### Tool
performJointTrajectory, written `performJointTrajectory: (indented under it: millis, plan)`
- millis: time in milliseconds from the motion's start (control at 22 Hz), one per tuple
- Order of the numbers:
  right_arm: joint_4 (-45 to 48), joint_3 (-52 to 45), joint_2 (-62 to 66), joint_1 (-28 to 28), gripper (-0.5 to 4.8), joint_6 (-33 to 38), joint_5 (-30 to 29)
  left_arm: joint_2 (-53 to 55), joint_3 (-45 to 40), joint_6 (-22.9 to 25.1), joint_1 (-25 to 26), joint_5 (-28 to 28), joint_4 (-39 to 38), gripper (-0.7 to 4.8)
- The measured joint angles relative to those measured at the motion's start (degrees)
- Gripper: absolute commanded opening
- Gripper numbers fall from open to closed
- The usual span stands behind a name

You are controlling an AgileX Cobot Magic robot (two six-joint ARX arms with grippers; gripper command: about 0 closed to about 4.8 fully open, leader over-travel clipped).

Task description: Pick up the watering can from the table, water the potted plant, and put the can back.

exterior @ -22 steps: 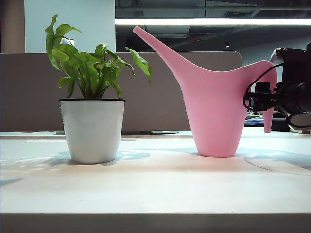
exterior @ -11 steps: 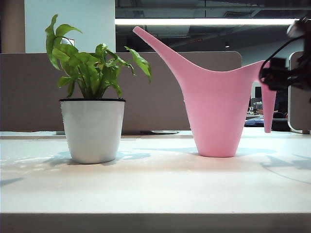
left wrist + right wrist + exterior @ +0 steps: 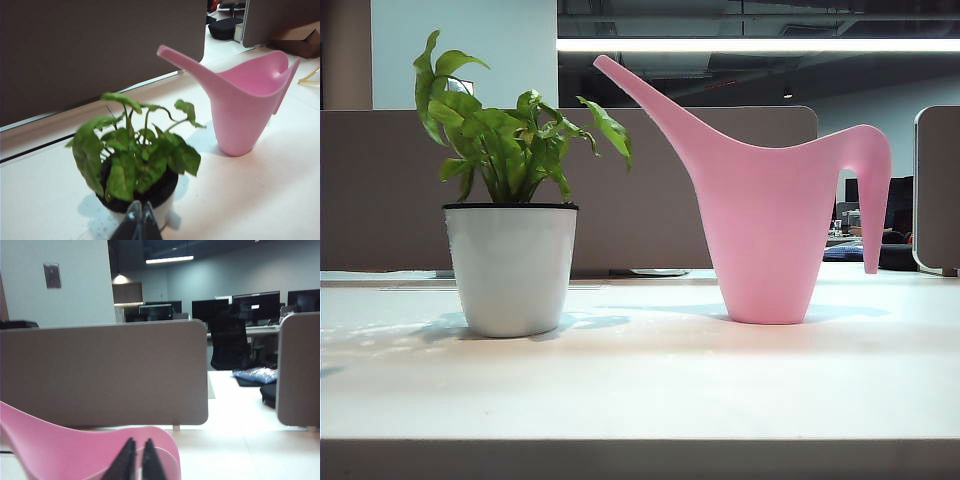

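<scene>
A: Left to right, what is laid out?

B: The plant (image 3: 510, 215) is seen at the left of the table (image 3: 640, 390), in a glossy white pot. The can (image 3: 770, 215) stands upright to its right, apart from it, spout aimed up toward the plant.

A: And the grippers?

B: Neither is seen in the exterior view. The left gripper (image 3: 138, 223) is held above and just this side of the plant, its jaws pressed together on nothing. The right gripper (image 3: 138, 460) is held back clear of the can, jaws nearly together with only a thin gap; nothing is clamped between them.

A: How is the can expected to handle?

B: It is judged stiff, smooth and rather slippery plastic, light when empty (the water level cannot be told). Being tall on a narrow base, it could be tipped by a sideways nudge.

A: Where should hold be taken?

B: The arched handle (image 3: 868, 165) at the right is favoured, high on the arch, where the can would be kept from swinging. The tapered body is judged too wide and slick.
</scene>
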Motion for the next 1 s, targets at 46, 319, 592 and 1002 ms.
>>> performJointTrajectory:
  millis: [46, 319, 592, 1002]
  plan:
    - [-3.19, 0.02, -3.69, 0.00, -0.03, 0.00, 0.02, -1.40, -1.60, 0.00, 0.00, 0.00, 0.37, -0.04]
    - [-36.83, 0.04, -31.52, 0.44, -0.04, -0.04, -0.02, -6.49, -9.75, -6.14, 0.04, -0.17, 2.89, -0.05]
    - [-53.48, 1.84, -32.13, 0.63, -0.04, -0.07, -0.20, -7.67, -22.08, -0.61, -0.02, -0.37, 21.90, -0.05]
    - [-50.88, -4.59, -32.00, 0.66, 0.01, -0.07, -0.17, -7.61, -38.29, -3.80, 0.02, -1.51, 39.43, -0.05]
